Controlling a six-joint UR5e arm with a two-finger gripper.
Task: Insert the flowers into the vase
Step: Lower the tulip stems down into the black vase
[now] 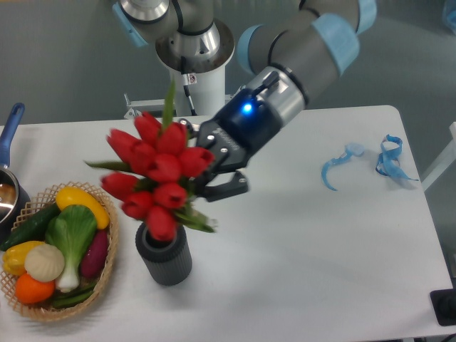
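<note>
Broadly, one white table (pixel 299 271) carries everything, and one arm reaches across it from the far side, its jaws (pixel 201 173) closed on the stems of the flowers (pixel 153 174). That single bunch shows about nine red buds with a few green leaves, one leaf standing straight up; the heads spread out to the camera's left of the jaws and hang above the table, the lowest bud right over the mouth of the vase (pixel 164 251). I cannot tell whether any stem has entered it. One dark ribbed vase stands upright below the jaws and slightly toward the camera.

Farther out past the flowers sits one wicker basket (pixel 100 274) holding about eight vegetables, among them a yellow pepper (pixel 84 203), a green bok choy (pixel 70 235) and a white garlic bulb (pixel 44 262). Beyond it, one pan with a blue handle (pixel 10 128) is cut by the frame edge. On the opposite side of the jaws, well apart, lie two curled blue ribbon pieces (pixel 388 158).
</note>
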